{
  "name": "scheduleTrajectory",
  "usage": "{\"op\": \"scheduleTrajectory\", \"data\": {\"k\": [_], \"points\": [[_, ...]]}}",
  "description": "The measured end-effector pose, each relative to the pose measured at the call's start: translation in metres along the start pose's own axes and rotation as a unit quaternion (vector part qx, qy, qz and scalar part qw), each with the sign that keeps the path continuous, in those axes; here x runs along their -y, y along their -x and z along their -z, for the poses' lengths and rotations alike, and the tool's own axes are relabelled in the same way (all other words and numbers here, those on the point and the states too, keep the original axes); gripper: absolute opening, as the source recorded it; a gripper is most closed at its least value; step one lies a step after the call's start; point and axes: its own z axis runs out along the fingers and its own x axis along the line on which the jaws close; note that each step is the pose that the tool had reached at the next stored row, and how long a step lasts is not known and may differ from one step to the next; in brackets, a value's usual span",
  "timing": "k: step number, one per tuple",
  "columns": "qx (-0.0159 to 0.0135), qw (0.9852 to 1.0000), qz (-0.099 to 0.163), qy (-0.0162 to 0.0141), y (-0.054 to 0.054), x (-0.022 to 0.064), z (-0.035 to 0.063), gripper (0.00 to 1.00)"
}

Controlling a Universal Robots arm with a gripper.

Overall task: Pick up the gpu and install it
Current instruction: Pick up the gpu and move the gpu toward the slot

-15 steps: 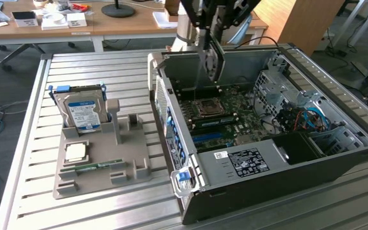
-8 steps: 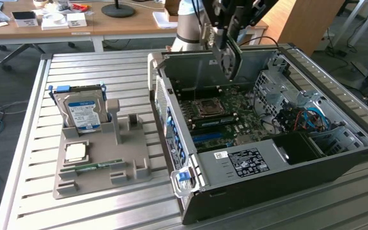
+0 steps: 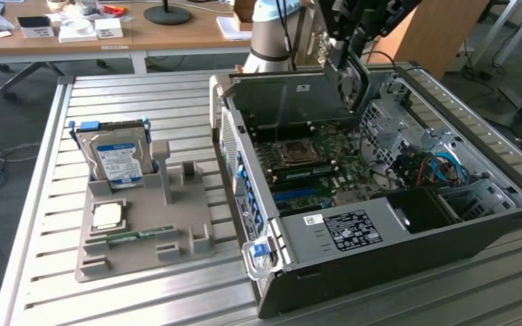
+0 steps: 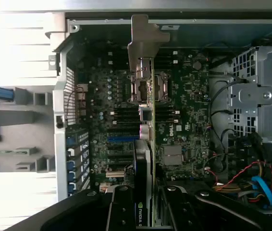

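The thin black gpu card [image 4: 143, 163] is grasped edge-on in the black claw [image 4: 148, 207], with its long axis pointing straight out from the claw and its silver metal bracket [image 4: 143, 36] farthest away.

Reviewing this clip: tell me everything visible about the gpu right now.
The gpu is a thin card seen edge-on in the wrist view. It has a black shroud with a small label, a greenish board edge and a silver metal bracket at its far end. The pincer clamps it from both sides and holds it above the motherboard of the open computer case. It appears not to be seated in any slot. Only the pincer visibly touches it.
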Motion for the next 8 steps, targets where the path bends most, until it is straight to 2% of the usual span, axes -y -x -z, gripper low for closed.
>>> {"op": "scheduleTrajectory", "data": {"k": [8], "points": [[-0.0001, 1.0, 0.0, 0.0001, 0.031, -0.0016, -0.0008, 0.27]]}}
